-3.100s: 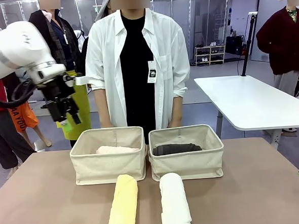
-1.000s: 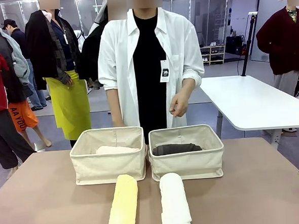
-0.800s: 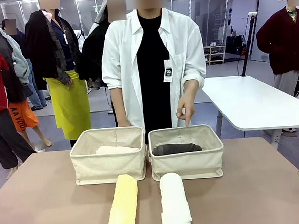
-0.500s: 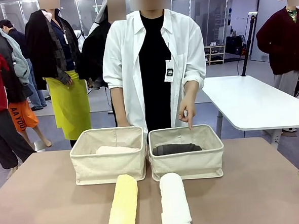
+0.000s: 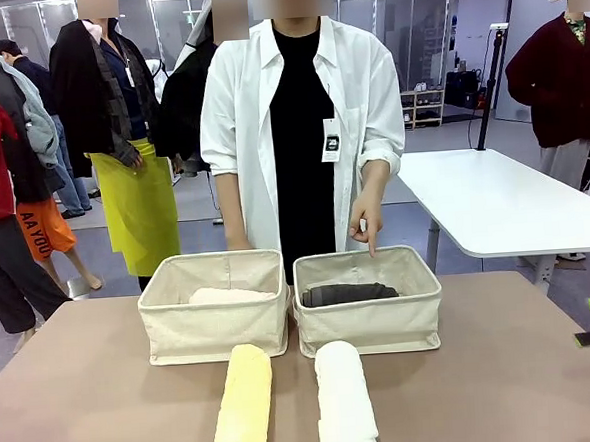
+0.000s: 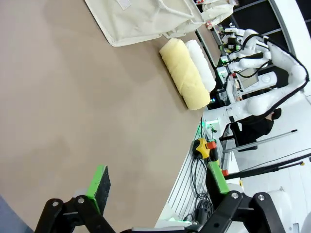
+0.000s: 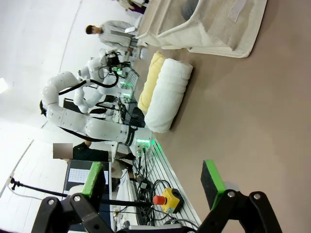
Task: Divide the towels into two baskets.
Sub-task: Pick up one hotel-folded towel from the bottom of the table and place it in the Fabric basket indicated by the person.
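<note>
The coming move was judged to turn on the white towel, which lay on the table well ahead of the right gripper, roughly in line with the gap between its fingertips. Its long axis ran mostly away from those fingers rather than across them, so the roll's thickness would probably be spanned with little turn of the wrist. The yellow towel lay just beside it, on the side farther from these fingers, with its axis parallel. From the left gripper the order was reversed: the yellow roll came first, far ahead and off past one pad, with the white one just behind it. Each arm was therefore judged nearer to its own roll. The right gripper's fingers were spread wide, with nothing held or touched between the green pads. The left gripper's fingers were equally wide apart and empty above bare tabletop. Beyond both rolls stood the left basket, in which the pale towel lay, and the right basket, in which the dark grey towel lay. The person's hand was held over the far rim of the right basket, one finger pointing down.
</note>
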`<state>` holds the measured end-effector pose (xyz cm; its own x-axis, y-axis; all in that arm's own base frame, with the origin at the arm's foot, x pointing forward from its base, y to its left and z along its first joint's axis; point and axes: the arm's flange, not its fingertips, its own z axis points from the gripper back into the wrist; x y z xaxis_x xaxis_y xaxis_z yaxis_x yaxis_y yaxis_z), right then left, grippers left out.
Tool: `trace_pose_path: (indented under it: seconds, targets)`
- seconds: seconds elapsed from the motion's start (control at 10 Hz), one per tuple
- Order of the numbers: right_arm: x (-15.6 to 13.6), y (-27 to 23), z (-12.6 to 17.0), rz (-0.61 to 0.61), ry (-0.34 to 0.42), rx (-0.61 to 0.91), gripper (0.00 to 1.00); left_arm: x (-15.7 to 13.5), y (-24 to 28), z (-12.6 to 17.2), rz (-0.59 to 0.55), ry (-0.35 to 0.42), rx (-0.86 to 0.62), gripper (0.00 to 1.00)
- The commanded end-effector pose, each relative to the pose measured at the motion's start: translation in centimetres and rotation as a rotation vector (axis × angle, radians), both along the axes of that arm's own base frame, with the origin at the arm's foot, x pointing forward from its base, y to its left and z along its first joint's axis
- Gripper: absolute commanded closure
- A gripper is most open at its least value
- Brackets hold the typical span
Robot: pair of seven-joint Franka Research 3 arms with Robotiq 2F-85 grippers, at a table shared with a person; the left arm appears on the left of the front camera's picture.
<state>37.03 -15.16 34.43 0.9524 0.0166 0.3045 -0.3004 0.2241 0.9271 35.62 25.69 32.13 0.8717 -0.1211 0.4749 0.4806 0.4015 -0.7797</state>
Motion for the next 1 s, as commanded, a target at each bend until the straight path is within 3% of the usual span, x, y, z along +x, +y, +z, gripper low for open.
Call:
trace_pose_path:
  seconds: [0.0,0.2,0.5,0.9]
  targets:
    - [0.9,6.1,3.2,0.014,0.101,-0.156,0.0,-0.6,0.0,0.3,-0.006,0.001,0.0,0.0]
    - [1.8,12.1,4.8,0.019,0.121,-0.258,0.0,-0.6,0.0,0.3,-0.006,0.001,0.0,0.0]
    - [2.5,20.5,4.9,-0.036,0.15,-0.472,0.0,-0.6,0.0,0.3,-0.006,0.001,0.0,0.0]
    - [2.3,27.9,5.1,-0.126,0.158,-0.621,0.0,-0.6,0.0,0.3,-0.006,0.001,0.0,0.0]
